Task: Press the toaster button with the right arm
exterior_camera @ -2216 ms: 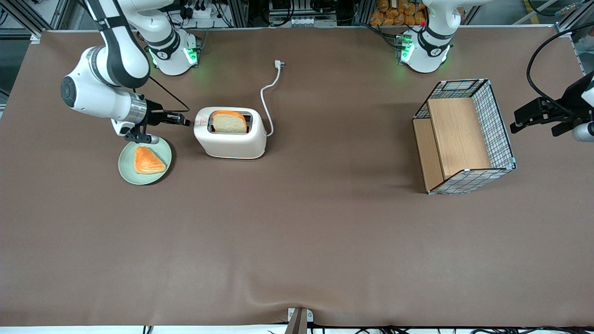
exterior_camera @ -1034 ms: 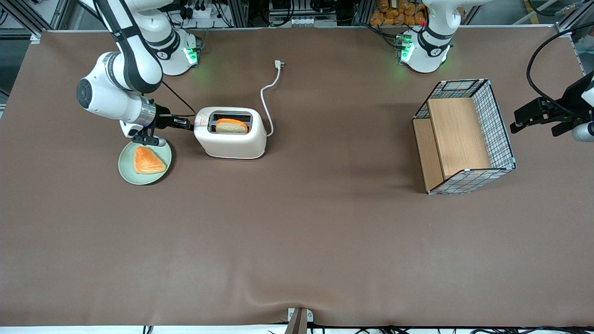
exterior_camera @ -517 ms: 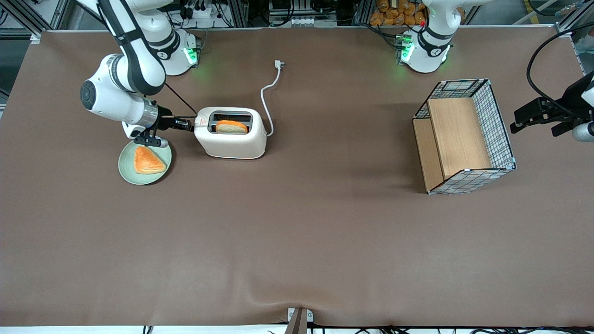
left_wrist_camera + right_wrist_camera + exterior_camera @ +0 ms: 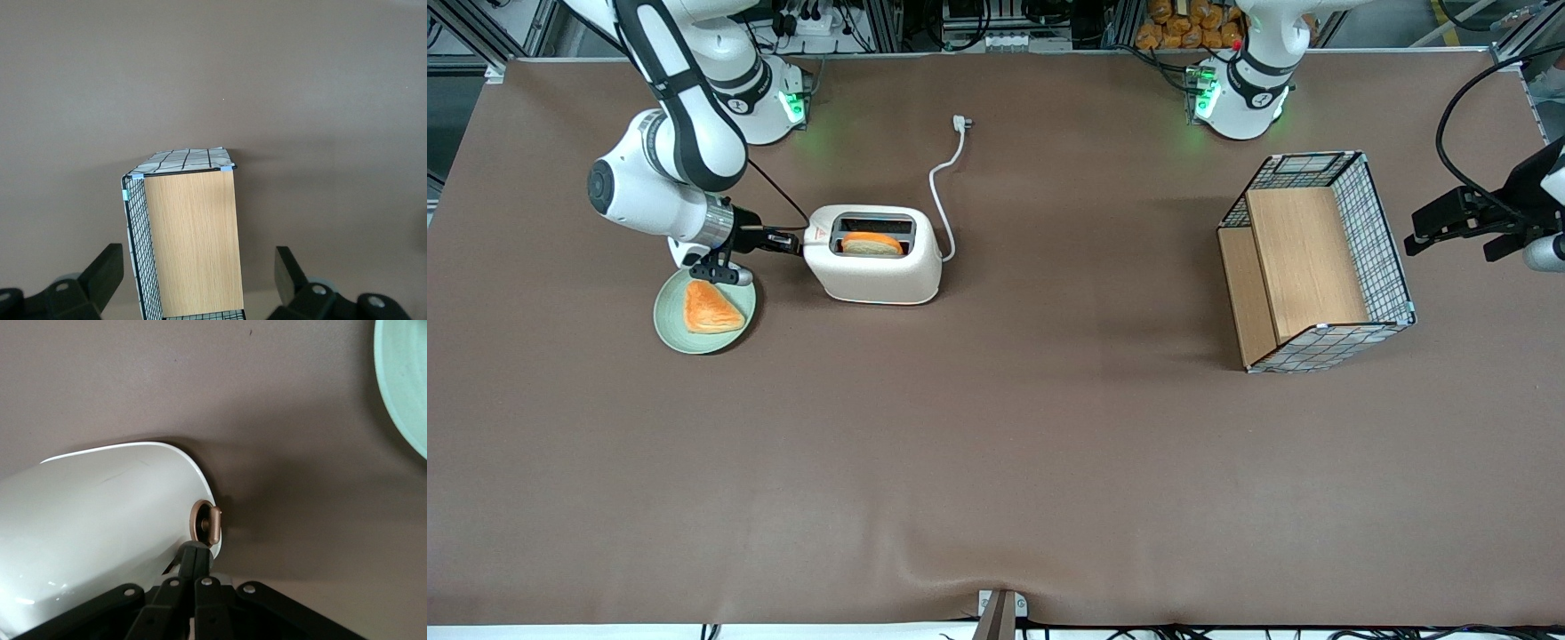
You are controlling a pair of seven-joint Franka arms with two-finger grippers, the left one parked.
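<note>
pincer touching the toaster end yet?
Touching. In the right wrist view the pincer, fingers together, butts against the toaster end just beside a round bronze knob; no gap shows. The front view agrees.

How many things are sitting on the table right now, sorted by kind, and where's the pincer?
Toaster: 1
Bread pieces: 2, a slice in the toaster slot and a slice on the plate
Green plate: 1
Wire-and-wood basket: 1
Total: 5
The right arm's pincer sits shut at the toaster's narrow end, beside the knob.
</note>
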